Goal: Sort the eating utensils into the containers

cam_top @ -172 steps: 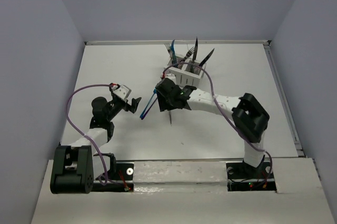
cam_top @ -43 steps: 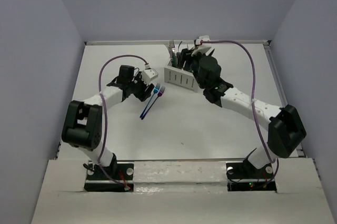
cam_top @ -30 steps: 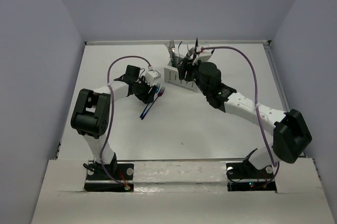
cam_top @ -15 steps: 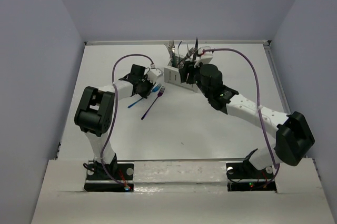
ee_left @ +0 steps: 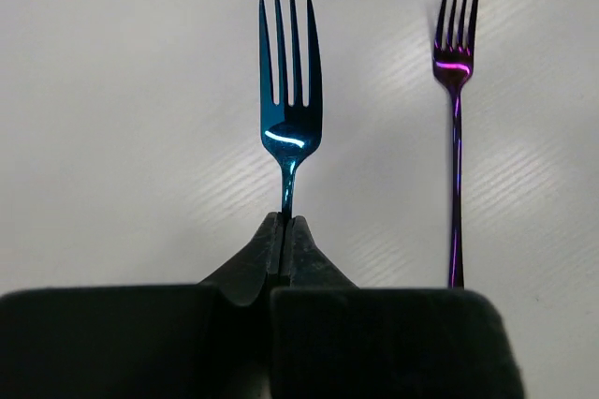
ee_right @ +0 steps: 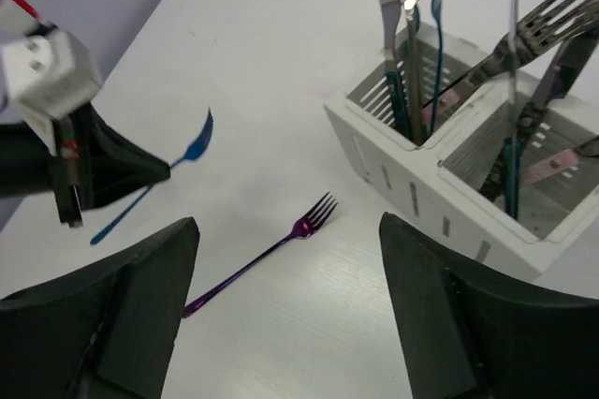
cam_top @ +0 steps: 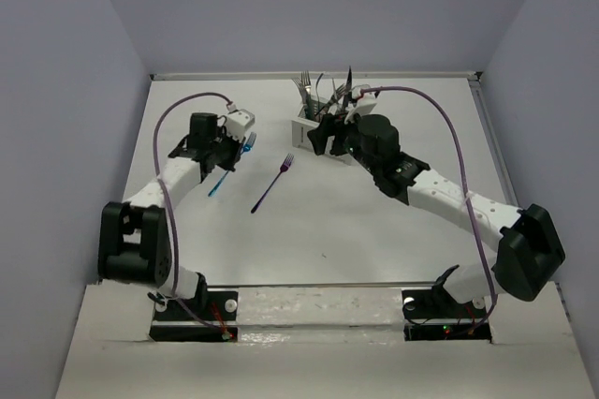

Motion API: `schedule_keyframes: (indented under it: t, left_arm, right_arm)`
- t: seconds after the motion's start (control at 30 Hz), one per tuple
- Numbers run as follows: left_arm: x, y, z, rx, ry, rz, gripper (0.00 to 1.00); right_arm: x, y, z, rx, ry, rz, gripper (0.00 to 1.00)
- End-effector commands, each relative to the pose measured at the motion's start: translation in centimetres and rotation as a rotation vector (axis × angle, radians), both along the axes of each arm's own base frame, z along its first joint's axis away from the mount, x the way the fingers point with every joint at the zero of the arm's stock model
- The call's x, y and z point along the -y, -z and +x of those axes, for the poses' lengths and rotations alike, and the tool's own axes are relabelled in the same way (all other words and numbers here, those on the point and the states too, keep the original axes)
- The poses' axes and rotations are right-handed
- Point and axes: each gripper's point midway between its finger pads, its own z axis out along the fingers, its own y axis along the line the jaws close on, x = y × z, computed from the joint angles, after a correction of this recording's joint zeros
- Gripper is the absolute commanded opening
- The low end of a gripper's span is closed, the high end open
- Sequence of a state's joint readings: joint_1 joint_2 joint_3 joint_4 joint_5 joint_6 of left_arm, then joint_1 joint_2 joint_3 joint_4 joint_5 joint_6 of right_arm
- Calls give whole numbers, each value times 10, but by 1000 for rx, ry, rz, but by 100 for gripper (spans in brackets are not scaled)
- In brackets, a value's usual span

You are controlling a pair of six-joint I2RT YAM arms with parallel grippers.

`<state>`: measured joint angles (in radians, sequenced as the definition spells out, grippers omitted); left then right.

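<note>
My left gripper [cam_top: 228,155] is shut on the handle of a blue fork [ee_left: 288,127], which hangs just above the table left of centre with its tines forward. A purple fork [cam_top: 271,184] lies loose on the table to its right, also seen in the left wrist view as the purple fork [ee_left: 456,137]. The white caddy [ee_right: 421,188] stands at the back with several forks and knives [ee_right: 412,34] upright in both compartments. My right gripper [ee_right: 288,223] hovers open in front of the caddy, to the right of the purple fork [ee_right: 271,254], holding nothing.
The right arm's wrist covers much of the caddy [cam_top: 303,125] in the top view. A purple cable [cam_top: 449,137] arcs over the right arm. Low walls border the white table [cam_top: 374,221] at the back and sides.
My left gripper closed on the blue fork and carried it left, away from the purple fork. My right gripper opened wider and drew slightly back from the caddy.
</note>
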<state>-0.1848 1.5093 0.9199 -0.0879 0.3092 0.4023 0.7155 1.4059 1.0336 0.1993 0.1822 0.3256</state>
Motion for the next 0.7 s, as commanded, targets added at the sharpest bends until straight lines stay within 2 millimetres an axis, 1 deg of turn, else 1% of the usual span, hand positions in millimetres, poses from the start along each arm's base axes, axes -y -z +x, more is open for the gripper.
schedule_keyframes:
  t: [0.0, 0.03, 0.07, 0.1, 0.13, 0.2, 0.23, 0.27, 0.3, 0.33, 0.37, 0.4, 0.43, 0.47, 0.5, 0.53, 0.57, 0.6, 0.63, 0.67]
  left_arm:
    - [-3, -110, -4, 274, 14, -147, 0]
    - [-2, -120, -10, 309, 28, -158, 0]
    - [-1, -132, -15, 347, 38, -168, 0]
    - [1, -154, -25, 416, 55, -194, 0]
    - [3, -164, -30, 443, 57, -211, 0]
    - [7, -185, -41, 498, 79, -246, 0]
    - [10, -202, -49, 531, 89, -282, 0]
    - [12, -210, -53, 543, 93, -301, 0]
    - [16, -219, -57, 556, 110, -321, 0]
    - [18, -226, -60, 559, 111, -344, 0]
    - [20, -237, -62, 589, 121, -363, 0]
    - [21, -241, -64, 595, 122, -377, 0]
    - [22, -246, -66, 601, 121, -396, 0]
    - [22, -251, -69, 615, 122, -405, 0]
    - [22, -256, -70, 630, 120, -413, 0]
    - [22, -258, -71, 636, 118, -418, 0]
    - [22, -262, -72, 645, 112, -426, 0]
    - [20, -265, -72, 654, 101, -430, 0]
    - [20, -269, -72, 666, 97, -433, 0]
    - [19, -270, -72, 669, 92, -437, 0]
  right_arm:
    - [-25, -52, -27, 16, -166, 144, 89]
    - [-32, -60, -35, 7, -218, 176, 91]
    - [-37, -65, -39, 6, -247, 192, 94]
    - [-42, -79, -43, 9, -278, 225, 100]
    - [-47, -86, -46, 6, -312, 244, 100]
    - [-63, -90, -50, -12, -390, 268, 99]
    - [-71, -106, -52, 5, -418, 294, 92]
    - [-82, -111, -58, 5, -461, 300, 90]
    - [-94, -106, -55, -12, -483, 306, 89]
    - [-106, -123, -64, 8, -540, 331, 84]
    - [-115, -123, -59, -3, -554, 351, 82]
    - [-119, -136, -65, 24, -578, 368, 80]
    - [-127, -140, -65, 17, -588, 389, 77]
    - [-129, -146, -63, 29, -585, 413, 76]
    - [-132, -144, -59, 24, -579, 421, 74]
    - [-137, -144, -62, 22, -589, 430, 73]
    - [-139, -144, -60, 24, -588, 438, 71]
    - [-144, -148, -65, 33, -605, 450, 70]
    - [-150, -145, -68, 26, -611, 449, 68]
    - [-150, -143, -66, 27, -602, 448, 68]
